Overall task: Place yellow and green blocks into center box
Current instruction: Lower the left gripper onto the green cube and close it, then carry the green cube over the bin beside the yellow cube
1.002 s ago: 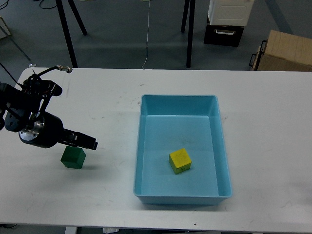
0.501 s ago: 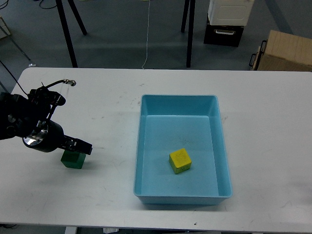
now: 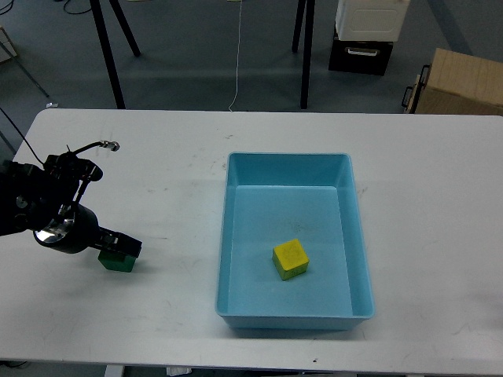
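On the long white table (image 3: 236,133), the black left arm has sunk lower over the past second, its dark left gripper (image 3: 118,244) now down over the small green cube (image 3: 118,261) well left of the light-blue rectangular plastic box (image 3: 228,236), where the small yellow cube (image 3: 290,258) lies unmoved near the middle of the floor. The gripper hides most of the green cube's top, and whether its fingers are apart or closed on it cannot be told. Bare tabletop separates the green cube from the box's left wall.
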Controlling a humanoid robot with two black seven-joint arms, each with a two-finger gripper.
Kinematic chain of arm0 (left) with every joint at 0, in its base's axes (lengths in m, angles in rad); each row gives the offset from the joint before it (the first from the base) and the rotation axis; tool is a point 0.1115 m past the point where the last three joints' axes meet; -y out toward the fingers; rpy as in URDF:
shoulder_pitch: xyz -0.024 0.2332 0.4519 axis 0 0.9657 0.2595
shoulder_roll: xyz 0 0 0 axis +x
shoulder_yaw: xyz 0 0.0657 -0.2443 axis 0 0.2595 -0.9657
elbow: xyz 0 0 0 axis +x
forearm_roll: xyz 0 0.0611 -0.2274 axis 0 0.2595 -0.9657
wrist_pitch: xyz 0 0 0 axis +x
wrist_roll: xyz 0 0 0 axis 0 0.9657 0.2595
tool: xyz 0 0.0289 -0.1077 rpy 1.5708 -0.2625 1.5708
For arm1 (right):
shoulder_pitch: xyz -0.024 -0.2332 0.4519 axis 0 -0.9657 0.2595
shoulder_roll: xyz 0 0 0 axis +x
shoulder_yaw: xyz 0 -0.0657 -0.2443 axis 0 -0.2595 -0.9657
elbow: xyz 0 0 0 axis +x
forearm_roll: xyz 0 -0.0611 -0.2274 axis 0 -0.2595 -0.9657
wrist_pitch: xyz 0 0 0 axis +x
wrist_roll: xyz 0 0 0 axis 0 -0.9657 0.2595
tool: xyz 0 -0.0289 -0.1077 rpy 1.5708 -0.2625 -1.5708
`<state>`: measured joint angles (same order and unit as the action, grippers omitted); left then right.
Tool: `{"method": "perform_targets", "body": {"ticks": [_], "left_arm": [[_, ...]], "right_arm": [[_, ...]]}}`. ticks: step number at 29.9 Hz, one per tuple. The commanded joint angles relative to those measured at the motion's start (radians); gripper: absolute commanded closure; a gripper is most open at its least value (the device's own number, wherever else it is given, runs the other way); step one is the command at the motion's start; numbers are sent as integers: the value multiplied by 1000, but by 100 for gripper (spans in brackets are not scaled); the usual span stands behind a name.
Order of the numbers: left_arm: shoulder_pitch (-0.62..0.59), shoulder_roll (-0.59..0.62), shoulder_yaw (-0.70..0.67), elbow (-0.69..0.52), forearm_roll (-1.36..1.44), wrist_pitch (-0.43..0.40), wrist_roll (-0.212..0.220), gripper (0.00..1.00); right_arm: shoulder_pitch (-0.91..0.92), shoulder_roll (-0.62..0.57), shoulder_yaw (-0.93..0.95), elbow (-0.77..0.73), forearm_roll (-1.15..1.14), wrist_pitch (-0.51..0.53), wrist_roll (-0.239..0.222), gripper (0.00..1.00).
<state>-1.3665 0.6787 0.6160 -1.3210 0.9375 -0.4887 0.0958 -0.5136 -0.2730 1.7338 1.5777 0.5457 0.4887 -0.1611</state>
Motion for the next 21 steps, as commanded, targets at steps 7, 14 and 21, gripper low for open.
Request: {"method": "perform_targets", "body": {"ticks": [7, 14, 21], "left_arm": [[9, 4, -15, -7, 67, 0, 1, 75], [-5, 25, -45, -32, 69, 0, 13, 100], [-205, 87, -134, -164, 46, 0, 9, 100]], "right_arm": [[-5, 0, 0, 1, -1, 0, 0, 0], [-8, 0, 0, 1, -1, 0, 0, 0], [-10, 0, 0, 1, -1, 0, 0, 0]]}}
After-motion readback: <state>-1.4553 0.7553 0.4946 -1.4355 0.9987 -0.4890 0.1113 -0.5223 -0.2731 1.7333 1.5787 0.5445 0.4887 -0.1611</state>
